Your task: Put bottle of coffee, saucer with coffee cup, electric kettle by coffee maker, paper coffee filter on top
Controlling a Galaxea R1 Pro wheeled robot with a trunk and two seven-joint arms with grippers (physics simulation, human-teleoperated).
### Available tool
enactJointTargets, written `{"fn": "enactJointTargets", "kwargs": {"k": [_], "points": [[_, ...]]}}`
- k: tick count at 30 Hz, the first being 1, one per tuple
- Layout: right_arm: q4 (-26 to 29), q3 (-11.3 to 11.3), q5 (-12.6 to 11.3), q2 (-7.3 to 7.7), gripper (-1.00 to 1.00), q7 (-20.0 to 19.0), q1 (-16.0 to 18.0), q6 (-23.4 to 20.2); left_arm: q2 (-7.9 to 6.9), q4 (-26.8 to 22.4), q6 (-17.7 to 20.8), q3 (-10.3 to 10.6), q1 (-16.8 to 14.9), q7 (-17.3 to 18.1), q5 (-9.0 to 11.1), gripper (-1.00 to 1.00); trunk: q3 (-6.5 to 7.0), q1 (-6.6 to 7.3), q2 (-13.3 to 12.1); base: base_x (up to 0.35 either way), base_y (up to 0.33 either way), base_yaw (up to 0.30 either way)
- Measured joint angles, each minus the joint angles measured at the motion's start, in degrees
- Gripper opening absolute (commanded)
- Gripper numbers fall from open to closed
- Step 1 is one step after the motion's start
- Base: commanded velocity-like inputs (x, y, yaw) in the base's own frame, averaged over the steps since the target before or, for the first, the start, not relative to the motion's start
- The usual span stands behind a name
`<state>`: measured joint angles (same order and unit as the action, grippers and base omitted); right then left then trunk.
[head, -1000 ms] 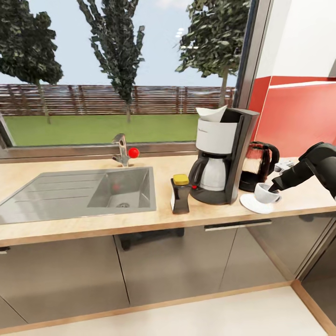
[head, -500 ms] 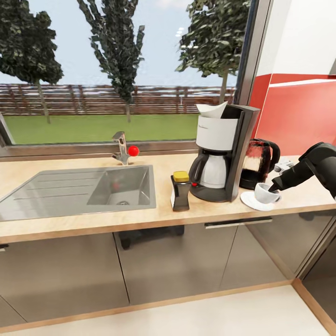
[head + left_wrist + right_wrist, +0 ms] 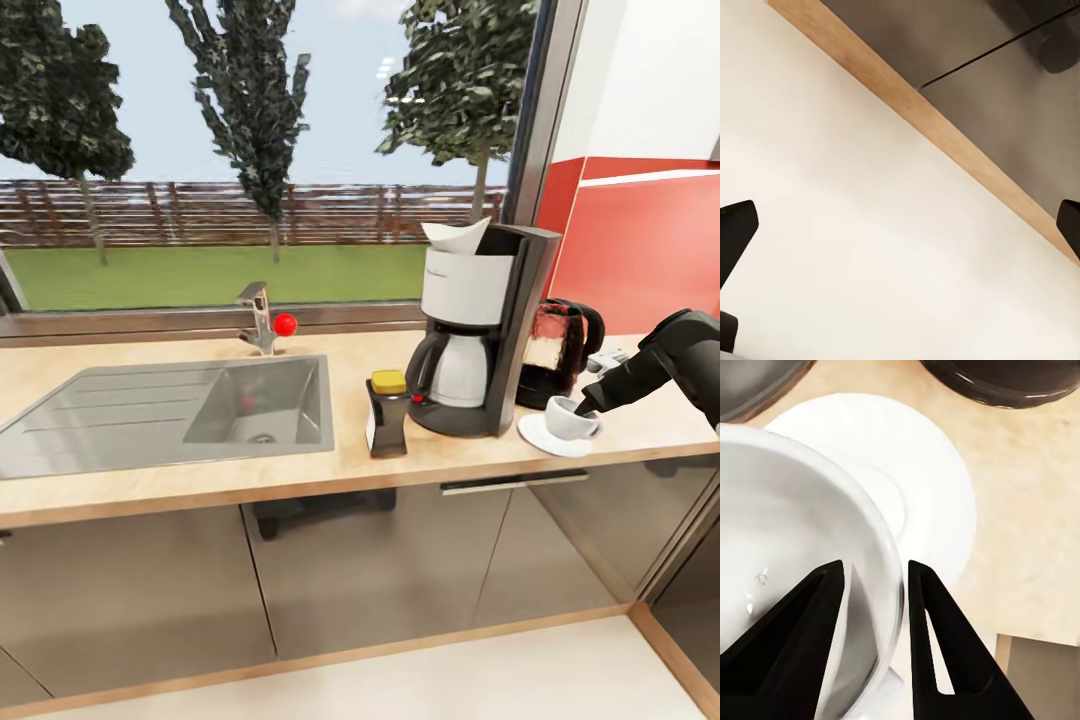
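The right tool (image 3: 874,585) pinches the rim of the coffee cup (image 3: 572,418), which sits over the saucer (image 3: 540,437) on the tabletop (image 3: 300,465), just right of the coffee maker (image 3: 478,330). The left tool (image 3: 900,247) is spread wide over the floor (image 3: 855,247).

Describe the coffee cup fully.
The coffee cup is small, plain white and glossy, looks ceramic, and is empty inside. It sits upright over the white saucer on the countertop, right of the coffee maker, before the kettle. The right gripper pinches its rim wall, one finger inside, one outside.
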<state>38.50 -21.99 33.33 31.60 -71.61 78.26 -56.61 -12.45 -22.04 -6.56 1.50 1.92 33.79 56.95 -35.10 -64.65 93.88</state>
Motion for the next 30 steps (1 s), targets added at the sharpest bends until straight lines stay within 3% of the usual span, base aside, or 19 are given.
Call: {"fn": "enactJointTargets", "kwargs": {"k": [30], "points": [[0.04, 0.02, 0.42, 0.01, -1.00, 0.25, -0.01, -0.09, 0.00, -0.12, -0.08, 0.07, 0.00, 0.06, 0.00, 1.00, 0.00, -0.01, 0.00, 0.026, 0.000, 0.000]]}}
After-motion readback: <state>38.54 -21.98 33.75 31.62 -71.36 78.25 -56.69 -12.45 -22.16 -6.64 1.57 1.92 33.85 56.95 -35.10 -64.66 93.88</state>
